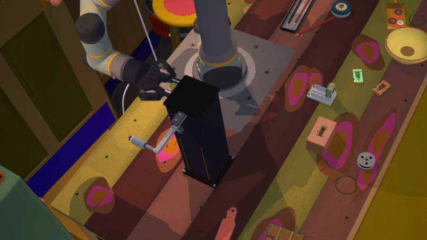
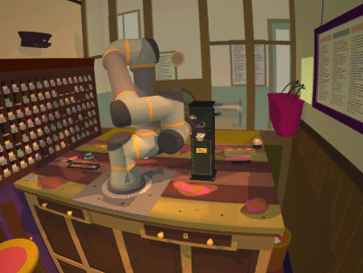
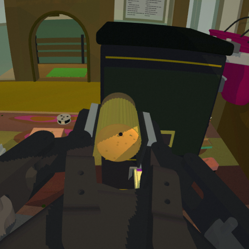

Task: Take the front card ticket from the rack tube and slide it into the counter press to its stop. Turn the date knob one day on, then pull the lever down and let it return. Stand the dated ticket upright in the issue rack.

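Observation:
In the middle of the counter stands the tall black counter press [image 1: 197, 128], with its grey lever [image 1: 155, 140] sticking out from one side. On the press's front face the ribbed brass date knob [image 3: 118, 126] juts toward the wrist camera, and my gripper [image 3: 118, 129] is open around it. Below the knob a sliver of a pale card ticket [image 3: 137, 177] shows in the press's slot. The rack tube [image 1: 322, 93] with green tickets and the pink issue rack [image 1: 321, 138] sit apart on the counter's right side.
The arm's base [image 1: 219, 64] stands on a grey plate right behind the press. A yellow bowl [image 1: 406, 44], a pen tray [image 1: 295, 15], a small reel [image 1: 366, 160] and loose cards [image 1: 357, 75] lie around the right half of the counter.

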You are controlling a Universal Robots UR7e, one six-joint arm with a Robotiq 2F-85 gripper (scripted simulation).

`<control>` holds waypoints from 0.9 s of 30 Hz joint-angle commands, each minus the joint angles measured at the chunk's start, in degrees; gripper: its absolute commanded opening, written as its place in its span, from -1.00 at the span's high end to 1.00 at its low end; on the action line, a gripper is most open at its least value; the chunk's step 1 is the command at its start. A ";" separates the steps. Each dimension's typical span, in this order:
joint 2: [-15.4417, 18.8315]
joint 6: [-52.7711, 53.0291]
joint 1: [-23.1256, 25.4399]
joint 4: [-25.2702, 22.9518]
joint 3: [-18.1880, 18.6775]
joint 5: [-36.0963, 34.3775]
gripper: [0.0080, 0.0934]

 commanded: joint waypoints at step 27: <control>-0.02 20.51 0.02 0.02 -0.01 0.02 1.00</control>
